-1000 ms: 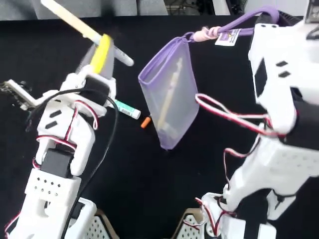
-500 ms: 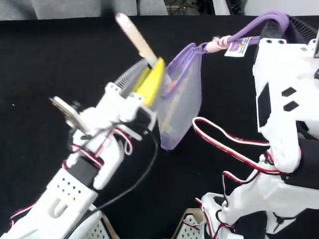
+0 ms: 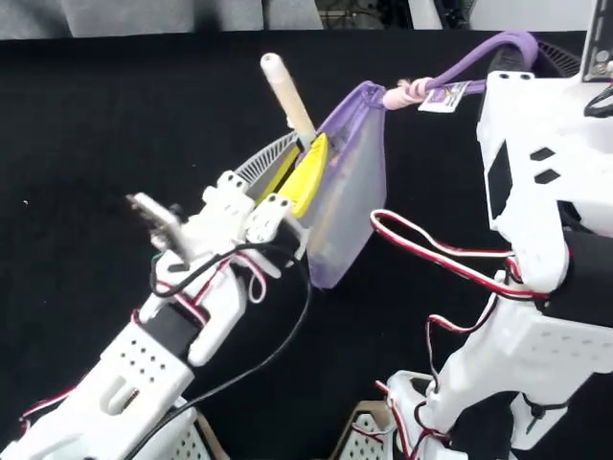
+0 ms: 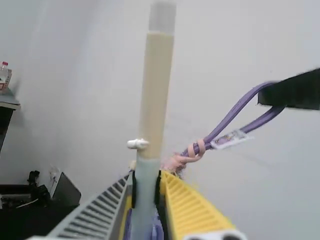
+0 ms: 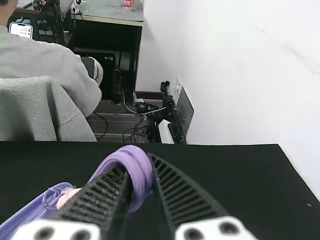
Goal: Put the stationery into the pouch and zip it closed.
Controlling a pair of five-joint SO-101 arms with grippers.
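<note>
A translucent purple pouch [image 3: 352, 206] hangs tilted above the black table, with a pale pen inside it. Its purple strap [image 3: 476, 51] runs up to my right gripper [image 3: 513, 50], which is shut on it; in the right wrist view the strap [image 5: 131, 171] sits pinched in the right gripper [image 5: 138, 189]. My left gripper [image 3: 301, 174], with one yellow jaw, is shut on a cream pen [image 3: 286, 88] at the pouch's open edge. The pen stands nearly upright and its lower end is hidden behind the fingers. In the left wrist view the pen [image 4: 156, 90] rises from the left gripper [image 4: 146, 186].
A white tag [image 3: 441, 97] and a pink knot [image 3: 403, 92] hang on the strap near the pouch. Red and white cables [image 3: 436, 247] loop off the right arm beside the pouch. The black table [image 3: 115, 115] stretches to the left.
My left arm has swung right with the cream pen, from the far left to the pouch's mouth, and the pen has turned more upright. The pouch has shifted slightly.
</note>
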